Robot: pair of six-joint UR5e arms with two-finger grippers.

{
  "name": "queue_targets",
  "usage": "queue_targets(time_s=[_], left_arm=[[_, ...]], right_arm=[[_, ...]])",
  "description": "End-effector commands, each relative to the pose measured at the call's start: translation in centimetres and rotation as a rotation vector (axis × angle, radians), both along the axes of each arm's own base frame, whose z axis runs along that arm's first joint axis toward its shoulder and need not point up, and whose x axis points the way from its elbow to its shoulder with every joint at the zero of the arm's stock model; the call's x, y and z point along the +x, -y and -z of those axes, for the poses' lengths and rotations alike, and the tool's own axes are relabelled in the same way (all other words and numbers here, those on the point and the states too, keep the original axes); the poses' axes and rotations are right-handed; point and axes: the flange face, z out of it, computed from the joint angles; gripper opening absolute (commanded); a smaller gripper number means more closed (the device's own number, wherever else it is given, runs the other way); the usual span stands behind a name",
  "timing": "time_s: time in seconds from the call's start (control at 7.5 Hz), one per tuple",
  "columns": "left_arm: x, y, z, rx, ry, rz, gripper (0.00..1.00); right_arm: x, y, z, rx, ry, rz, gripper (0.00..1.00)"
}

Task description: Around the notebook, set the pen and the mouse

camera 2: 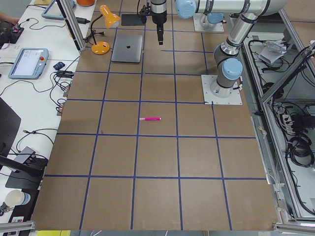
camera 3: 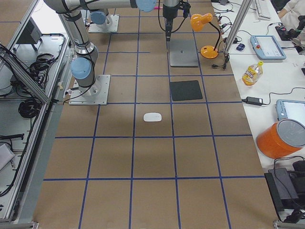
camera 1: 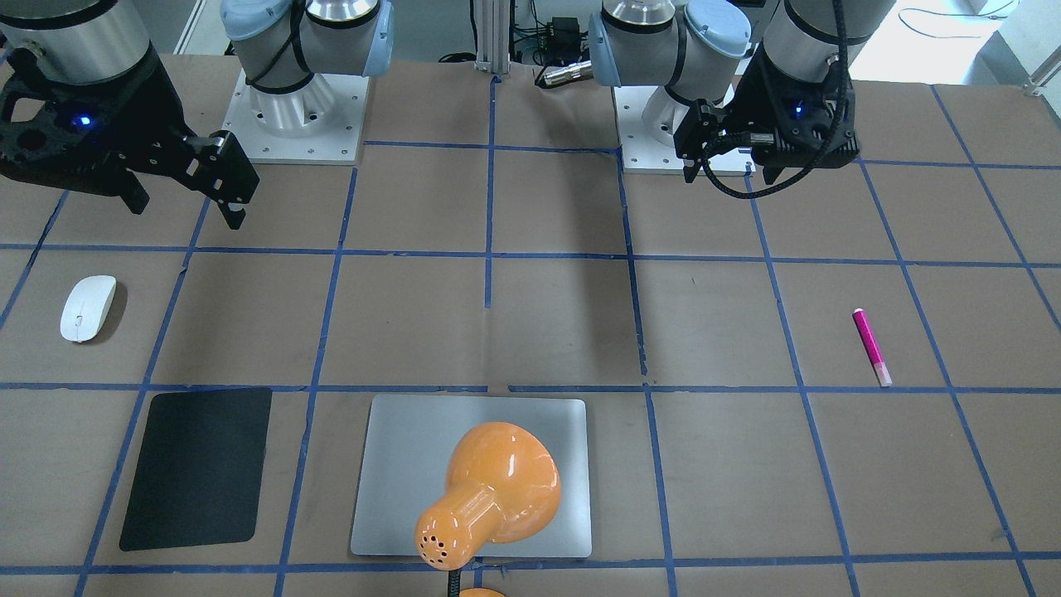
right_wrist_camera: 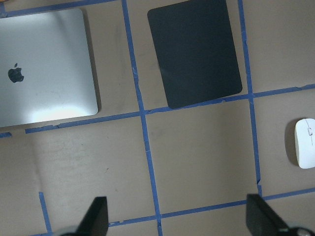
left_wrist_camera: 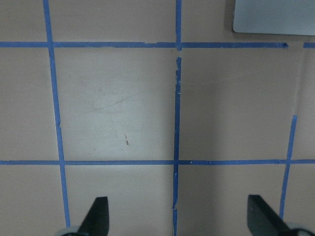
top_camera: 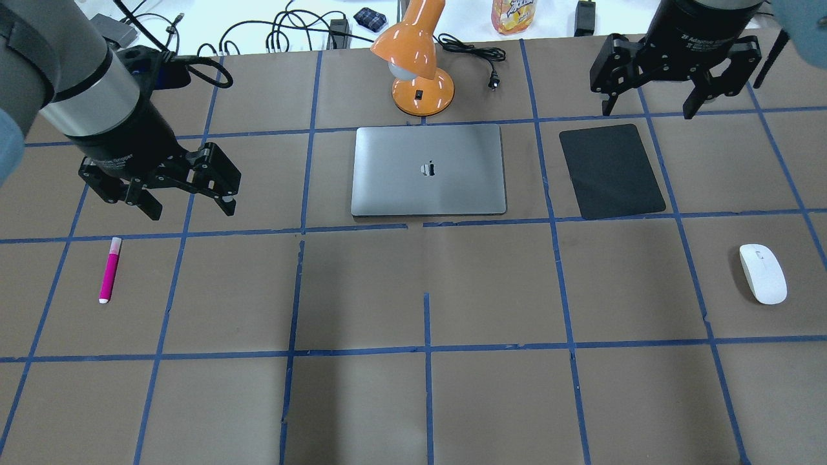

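The silver-grey notebook (top_camera: 452, 187) lies closed at the far middle of the table, at the near side in the front view (camera 1: 398, 473). On the robot's left lies the pink pen (top_camera: 110, 270) (camera 1: 871, 347); my left gripper (top_camera: 192, 210) (left_wrist_camera: 179, 216) hangs open above the table, just beyond and to the right of it, holding nothing. The white mouse (top_camera: 763, 274) (right_wrist_camera: 306, 150) rests on the robot's right side. High above the table, my right gripper (top_camera: 649, 110) (right_wrist_camera: 177, 216) is open and empty.
A matte black mat (top_camera: 610, 171) lies just right of the notebook. An orange desk lamp (top_camera: 420, 64) stands behind the notebook, its head leaning over it in the front view (camera 1: 489, 489). Cables and a bottle (top_camera: 513, 14) sit past the far edge.
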Motion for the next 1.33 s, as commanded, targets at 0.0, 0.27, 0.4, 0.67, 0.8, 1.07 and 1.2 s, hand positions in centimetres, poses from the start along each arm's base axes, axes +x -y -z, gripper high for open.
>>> queue_targets(time_s=[0.0,0.27,0.4,0.67,0.8,1.07,1.2], left_arm=[[0.0,-0.3,-0.3,-0.004,0.002,0.001,1.0],[0.0,-0.4,-0.2,-0.002,0.004,0.001,1.0],[0.5,-0.5,0.0,0.001,0.003,-0.011,1.0],[1.5,-0.6,-0.1,0.001,0.041,-0.019,1.0],[4.3,0.3,0.9,0.035,0.111,-0.024,1.0],[11.3,1.1,2.4,0.016,0.112,-0.116,1.0],[15.0,1.0,3.3,0.032,0.107,-0.169,1.0]], right_arm=[[-3.4,0.7,0.3,0.011,-0.005,-0.094,1.0],[-12.7,0.9,2.0,0.052,0.004,-0.16,1.0],[-16.4,0.5,3.6,0.072,0.012,-0.161,1.0],[-24.5,-1.0,7.2,0.058,0.006,-0.152,1.0],[-27.2,-2.5,10.5,0.075,0.021,-0.15,1.0],[-27.8,-3.4,19.5,0.061,0.01,-0.152,1.0],[-28.1,-3.9,24.5,0.059,0.002,-0.156,1.0]])
